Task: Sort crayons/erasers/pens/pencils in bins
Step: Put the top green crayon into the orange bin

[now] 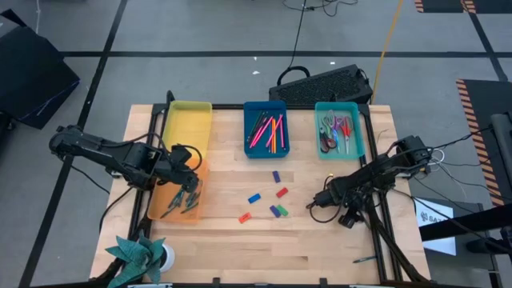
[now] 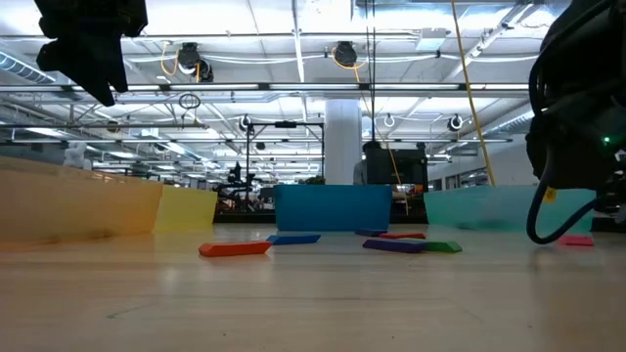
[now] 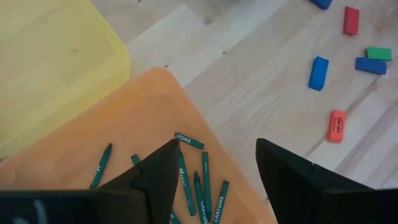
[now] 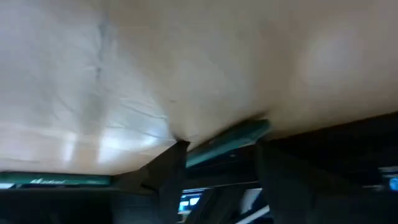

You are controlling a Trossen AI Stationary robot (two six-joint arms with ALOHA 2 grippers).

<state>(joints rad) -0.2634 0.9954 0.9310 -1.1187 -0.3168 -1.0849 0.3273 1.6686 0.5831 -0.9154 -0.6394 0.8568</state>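
From the high view, the small stubby coloured eraser blocks (image 1: 268, 200) lie loose on the pale wooden worktop (image 1: 240, 248), all just in front of the blue rectangular plastic bin (image 1: 266, 130) holding red and orange sticks. The left gripper (image 1: 189, 194) hangs over the translucent orange tray (image 1: 160, 210), which sits off to that blue bin's left and nearer the front edge; the right gripper (image 1: 318, 203) is low on the other side. Both look about equally near the cluster, so either arm could go, the erasers lying inward from each.

Low view: erasers sit flat in a row in front of the blue bin, the red one (image 2: 235, 249) nearest the camera. One gripper is up high; the other arm is just a dark mass, can't say much.

Left wrist view: fingers (image 3: 155, 177) spread apart, nothing between them, green crayons (image 3: 202, 186) in the orange tray below. The erasers lie beyond the tray's corner, pointing every which way.

Right wrist view: fingers parted, a green crayon between them, close over the wood at the worktop's edge.
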